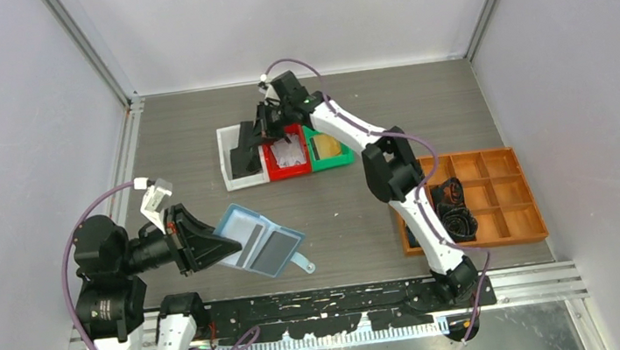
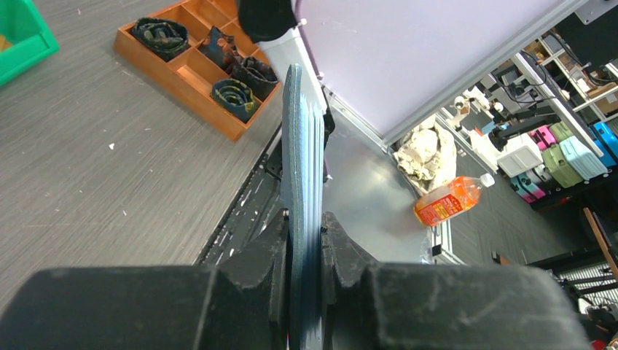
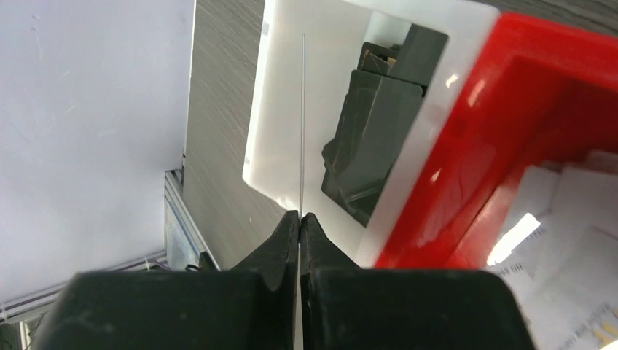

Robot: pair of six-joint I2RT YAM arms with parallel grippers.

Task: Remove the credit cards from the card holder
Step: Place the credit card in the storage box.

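Over the white bin, the right gripper pinches a credit card that shows only as a thin edge-on line, its fingers pressed almost together on the card's lower end; a loose pile of flat dark cards lies inside the bin on the side nearest the red bin. Well to the near-left of the white bin, the left gripper holds the blue card holder up off the table, fingers narrowed on one edge of its opened leaves, the snap tab pointing away from the gripper. The step in hand appears to be the drop-off of one extracted card. The next move calls for the right fingers to part while the card hangs within the bin's walls, so that it falls beside the dark cards and not onto the rim, and then for that arm to travel back toward the holder. Grey panels show inside the holder; whether they are more cards or only slot linings cannot be told from here
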